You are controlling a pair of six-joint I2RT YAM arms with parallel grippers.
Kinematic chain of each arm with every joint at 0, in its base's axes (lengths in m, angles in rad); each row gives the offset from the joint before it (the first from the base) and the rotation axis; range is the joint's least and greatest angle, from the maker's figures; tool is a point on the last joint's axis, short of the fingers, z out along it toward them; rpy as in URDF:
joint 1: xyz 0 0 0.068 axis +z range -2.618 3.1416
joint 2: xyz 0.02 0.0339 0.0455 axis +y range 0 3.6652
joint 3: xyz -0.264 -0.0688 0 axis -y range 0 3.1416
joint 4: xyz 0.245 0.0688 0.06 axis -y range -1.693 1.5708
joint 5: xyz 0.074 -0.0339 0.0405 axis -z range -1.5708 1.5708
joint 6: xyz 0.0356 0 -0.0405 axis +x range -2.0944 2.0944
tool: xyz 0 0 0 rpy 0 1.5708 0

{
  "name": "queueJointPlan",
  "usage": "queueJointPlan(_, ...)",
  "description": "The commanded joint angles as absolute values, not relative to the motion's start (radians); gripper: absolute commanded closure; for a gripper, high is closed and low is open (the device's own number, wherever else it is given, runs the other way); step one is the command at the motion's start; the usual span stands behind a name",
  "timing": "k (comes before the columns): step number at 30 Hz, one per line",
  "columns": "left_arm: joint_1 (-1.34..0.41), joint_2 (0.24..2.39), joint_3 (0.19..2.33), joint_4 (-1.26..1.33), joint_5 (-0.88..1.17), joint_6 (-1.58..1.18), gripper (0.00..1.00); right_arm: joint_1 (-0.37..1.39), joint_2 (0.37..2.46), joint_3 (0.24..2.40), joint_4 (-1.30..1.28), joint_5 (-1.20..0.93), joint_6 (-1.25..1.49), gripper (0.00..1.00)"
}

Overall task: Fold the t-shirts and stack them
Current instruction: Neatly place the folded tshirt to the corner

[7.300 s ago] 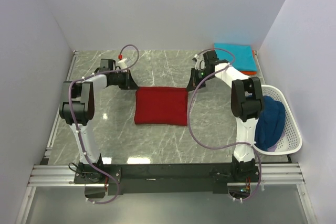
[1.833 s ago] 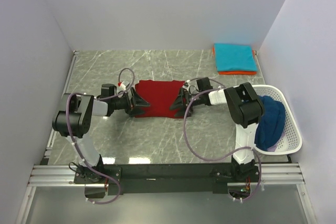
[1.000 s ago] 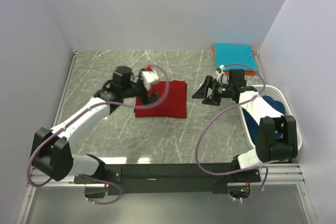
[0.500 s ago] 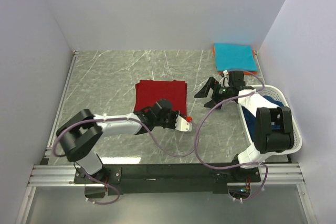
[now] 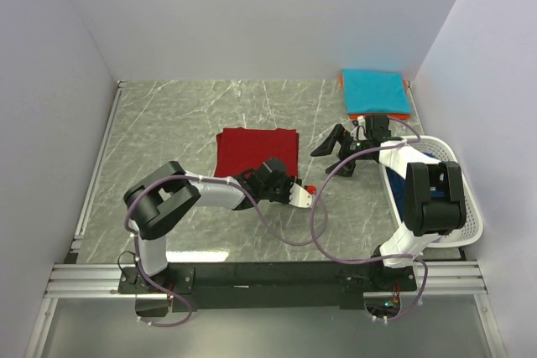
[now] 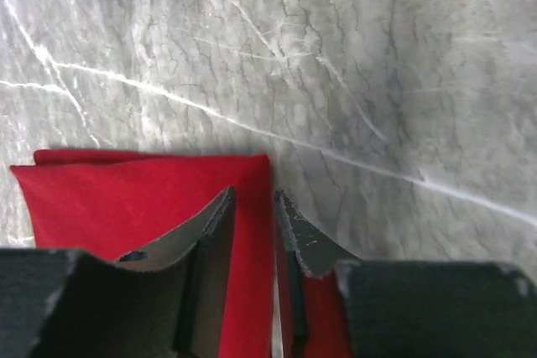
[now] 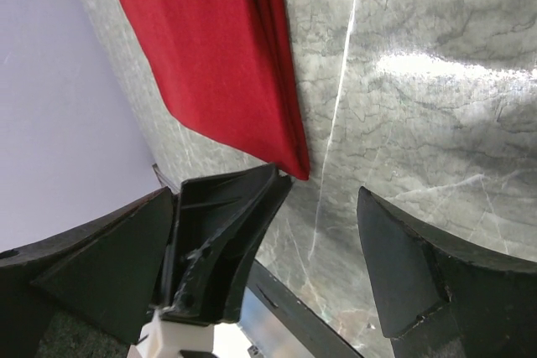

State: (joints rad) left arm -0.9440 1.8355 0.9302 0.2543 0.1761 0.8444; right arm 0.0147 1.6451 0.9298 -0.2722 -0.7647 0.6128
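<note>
The dark red t-shirt (image 5: 256, 151) (image 6: 134, 194) (image 7: 210, 48) lies folded flat in the middle of the table. My left gripper (image 5: 289, 183) (image 6: 253, 194) is low at the shirt's near right corner. Its jaws stand a narrow gap apart, astride the shirt's edge, and the cloth between them lies flat. My right gripper (image 5: 334, 145) (image 7: 273, 207) hovers wide open to the right of the shirt, holding nothing. A folded teal t-shirt (image 5: 376, 90) rests on a folded orange one (image 5: 379, 116) at the back right. The navy blue t-shirt (image 5: 428, 194) is crumpled in the basket.
A white mesh basket (image 5: 466, 207) sits at the table's right edge beside the right arm. Walls close in on the left, back and right. The left gripper's black finger (image 7: 226, 220) shows between my right fingers in the right wrist view.
My left arm has swung from the shirt's far left side round to its near right corner, and its jaws have opened slightly. My right gripper has opened and has shifted slightly.
</note>
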Motion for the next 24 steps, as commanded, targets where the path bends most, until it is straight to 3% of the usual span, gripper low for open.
queueJointPlan(1, -0.945, 1.873, 0.966, 0.313, 0.167, 0.845, 0.68, 0.005, 1.654, 0.96, -0.255, -0.788, 0.614, 0.04)
queueJointPlan(8, -0.942, 1.91, 0.977, 0.311, 0.186, 0.838, 0.72, 0.005, 1.654, 0.948, -0.249, -0.79, 0.615, 0.04)
queueJointPlan(13, -0.913, 1.931, 1.028, 0.273, 0.213, 0.781, 0.93, 0.005, 1.674, 0.914, -0.163, -0.807, 0.661, 0.03)
queueJointPlan(16, -0.884, 1.895, 1.04, 0.235, 0.28, 0.759, 0.99, 0.005, 1.692, 0.885, -0.068, -0.815, 0.728, 0.03)
queueJointPlan(24, -0.838, 1.809, 1.045, 0.189, 0.397, 0.689, 0.99, 0.014, 1.741, 0.818, 0.219, -0.789, 0.972, 0.03)
